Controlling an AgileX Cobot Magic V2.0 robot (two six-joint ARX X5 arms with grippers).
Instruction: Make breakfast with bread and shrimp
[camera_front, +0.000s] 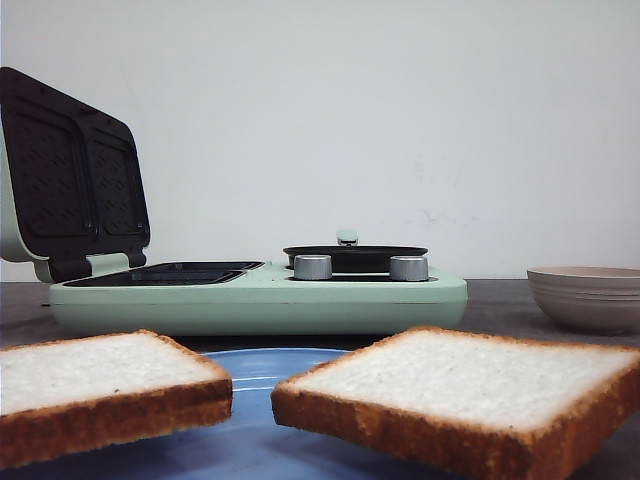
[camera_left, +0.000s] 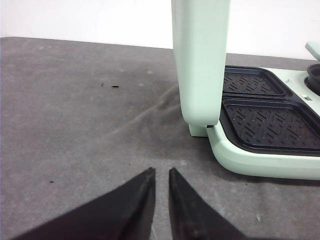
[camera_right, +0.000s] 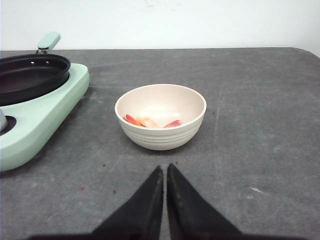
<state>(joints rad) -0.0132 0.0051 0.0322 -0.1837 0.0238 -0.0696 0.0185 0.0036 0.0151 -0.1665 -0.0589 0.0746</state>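
Operator: While I check every surface, I read no brand, label or writing on the mint-green breakfast maker (camera_front: 258, 296), its knobs (camera_front: 312, 267) or the beige bowl (camera_right: 160, 116).

Supervisor: Bread position?

Operator: Two slices of bread (camera_front: 470, 400) lie on a blue plate (camera_front: 262, 364) nearest the front camera, before the appliance. Neither wrist view shows them, so I cannot place them against either jaw set.

Supervisor: Jaw state?

Operator: Left gripper (camera_left: 161, 176): tips nearly together, grasping nothing, above bare table (camera_left: 75, 125) beside the raised lid (camera_left: 200, 60). Right gripper (camera_right: 165, 170): clenched, empty, just short of the bowl holding shrimp (camera_right: 148, 121).
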